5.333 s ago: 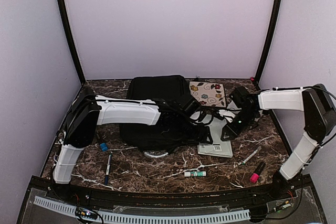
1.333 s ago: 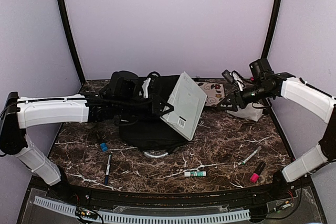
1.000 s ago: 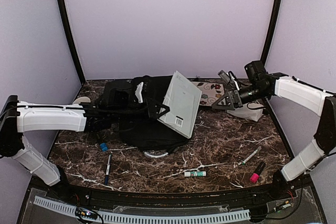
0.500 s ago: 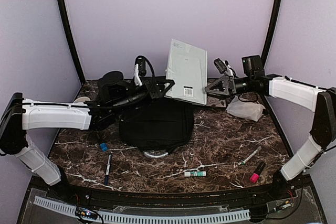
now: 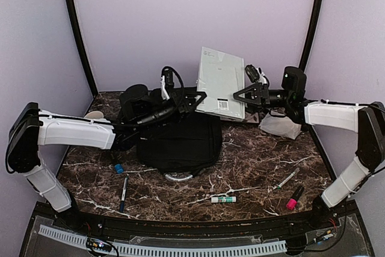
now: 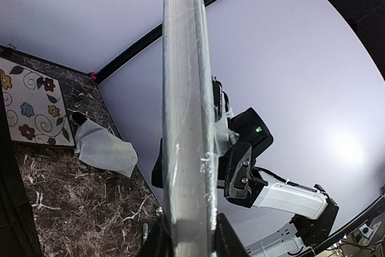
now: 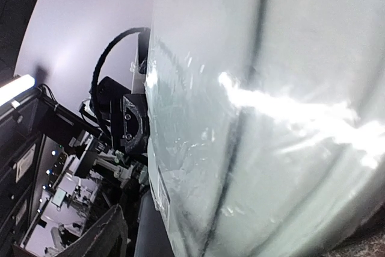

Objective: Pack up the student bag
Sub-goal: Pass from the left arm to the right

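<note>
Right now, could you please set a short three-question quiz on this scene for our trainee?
1. True or false: the plastic-wrapped pad lies flat on the student bag.
2. Which gripper clamps the pad? A) left B) right C) neither
3. What colour is the highlighter on the table?

Key
1. False: it is held upright in the air.
2. A: the left gripper is closed on its lower edge.
3. Pink.

Left hand (image 5: 198, 98) clamped, right hand (image 5: 242, 91) spread, both raised
</note>
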You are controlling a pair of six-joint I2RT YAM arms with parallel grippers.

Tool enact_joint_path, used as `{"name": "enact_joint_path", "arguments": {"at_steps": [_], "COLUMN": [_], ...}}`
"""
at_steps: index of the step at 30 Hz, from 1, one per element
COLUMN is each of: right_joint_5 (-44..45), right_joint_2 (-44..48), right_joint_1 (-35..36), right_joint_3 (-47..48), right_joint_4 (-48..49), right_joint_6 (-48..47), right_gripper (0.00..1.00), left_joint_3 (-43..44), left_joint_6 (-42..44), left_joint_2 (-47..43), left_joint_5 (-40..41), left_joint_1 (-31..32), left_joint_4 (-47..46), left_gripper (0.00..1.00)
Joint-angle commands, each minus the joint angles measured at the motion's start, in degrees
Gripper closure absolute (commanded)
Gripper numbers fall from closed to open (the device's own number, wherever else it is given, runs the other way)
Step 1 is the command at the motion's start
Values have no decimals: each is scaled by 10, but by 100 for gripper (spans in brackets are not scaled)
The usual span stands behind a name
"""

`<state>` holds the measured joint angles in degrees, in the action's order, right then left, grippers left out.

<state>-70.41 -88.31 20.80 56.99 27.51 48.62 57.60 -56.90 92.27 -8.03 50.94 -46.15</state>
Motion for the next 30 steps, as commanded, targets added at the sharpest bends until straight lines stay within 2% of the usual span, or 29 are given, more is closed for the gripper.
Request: {"name": "enact_joint_path", "arguments": {"at_steps": [1, 5, 16, 17, 18, 20, 21, 22, 26, 28, 30], "right_joint_5": [13, 23, 29, 30, 33, 54, 67, 75, 71, 67, 73], "right_joint_2": [25, 31, 12, 11, 12, 22, 27, 32, 43, 51, 55], "right_joint_1": [-6, -9, -11, -12, -14, -23, -28, -33, -56, -66, -71], "right_joint_3": [-37, -27, -19, -19, -20, -18, -18, -19, -25, -26, 3], "right_joint_4": [188, 178, 187, 186, 181, 89, 51, 13, -83, -152, -297], "right_joint_6": [158, 162, 178, 177, 168, 109, 76, 48, -41, -97, -246], "right_gripper": [35, 49, 78, 81, 85, 94, 99, 100, 100, 100, 100], "left_joint_3": [9, -4, -16, -20, -26, -46, -57, -65, -67, -34, 15], "left_joint_6": [-7, -12, -12, -13, -15, -18, -17, -7, 103, 202, 317], "left_joint_2": [-18, -18, -21, -22, -25, -36, -46, -59, -119, -131, -118], "left_joint_5": [10, 20, 37, 38, 39, 38, 37, 36, 56, 66, 76], "left_joint_1": [0, 0, -4, -5, -7, -12, -15, -17, -17, -17, -17], "left_joint_4": [-112, -114, -63, -56, -52, -39, -16, 13, 219, 343, 475], "left_gripper": [100, 100, 98, 91, 81, 59, 51, 46, 34, 33, 33]}}
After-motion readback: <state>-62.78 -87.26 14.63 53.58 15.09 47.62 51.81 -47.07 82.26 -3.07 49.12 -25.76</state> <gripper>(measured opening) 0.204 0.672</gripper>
